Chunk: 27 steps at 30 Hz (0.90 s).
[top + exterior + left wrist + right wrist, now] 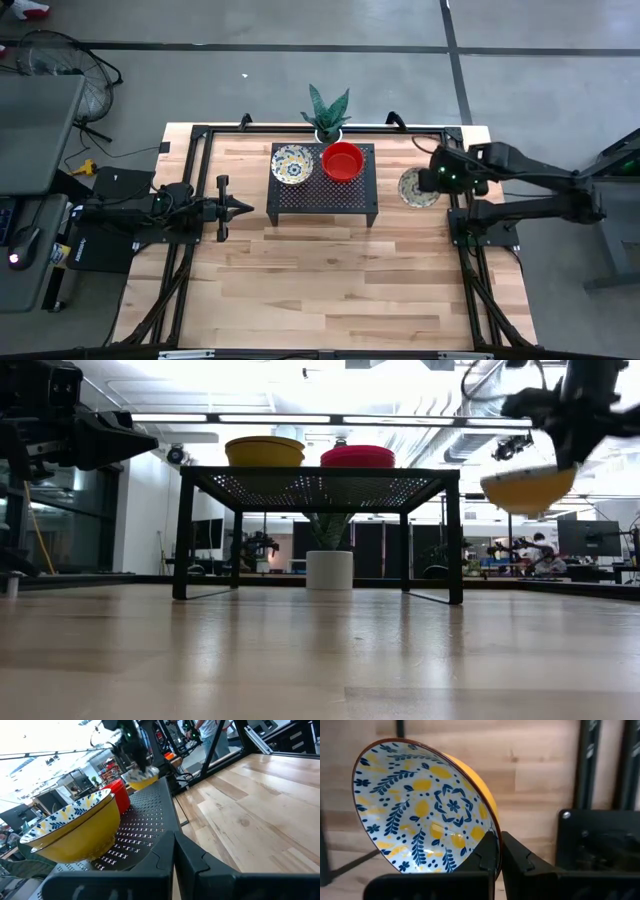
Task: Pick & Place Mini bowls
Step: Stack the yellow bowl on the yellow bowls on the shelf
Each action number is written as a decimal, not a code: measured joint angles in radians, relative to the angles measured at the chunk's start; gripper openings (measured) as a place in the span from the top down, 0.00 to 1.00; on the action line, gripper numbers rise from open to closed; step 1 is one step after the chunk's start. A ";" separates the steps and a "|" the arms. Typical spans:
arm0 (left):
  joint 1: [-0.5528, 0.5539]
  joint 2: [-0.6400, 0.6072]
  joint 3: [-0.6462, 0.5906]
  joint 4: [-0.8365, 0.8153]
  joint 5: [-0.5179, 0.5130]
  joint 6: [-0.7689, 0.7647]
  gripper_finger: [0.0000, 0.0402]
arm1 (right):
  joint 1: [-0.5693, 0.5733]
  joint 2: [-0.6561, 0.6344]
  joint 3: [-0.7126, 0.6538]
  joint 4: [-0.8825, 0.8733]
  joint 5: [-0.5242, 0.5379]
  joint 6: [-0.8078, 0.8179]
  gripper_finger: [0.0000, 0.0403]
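A black mesh stand (322,195) in the middle of the table carries three mini bowls on its top: two nested cream-yellow patterned ones (291,163) and a plain red one (342,161). My right gripper (432,182) is right of the stand, shut on a third patterned bowl (417,187) that is up in the air (527,487). My left gripper (240,208) is shut, holds nothing and points at the stand's left side. Its wrist view shows the patterned bowls (75,827) and the red bowl (117,795) on the stand. The bowl in my right gripper is also in view. My right gripper pinches the patterned bowl's rim (492,831) between its two fingers, one finger (485,851) on the inside wall and one (516,851) on the outside. The bowl is lifted clear of the table and tilted, with its hollow turned toward the wrist camera.
A white plant pot (328,130) with a green plant stands just behind the stand at the table's far edge. Black frame rails (200,150) run along the table's sides. Bare wood (320,280) lies in front of the stand.
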 joint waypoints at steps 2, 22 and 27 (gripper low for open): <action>0.000 0.000 0.000 0.000 0.000 0.000 1.00 | 0.011 0.026 0.074 -0.047 0.037 -0.007 1.00; 0.000 0.000 0.000 0.000 0.000 0.000 1.00 | 0.061 0.398 0.595 -0.172 0.145 -0.201 1.00; 0.000 0.000 0.000 0.000 0.000 0.000 1.00 | 0.066 0.469 0.652 -0.171 0.135 -0.242 1.00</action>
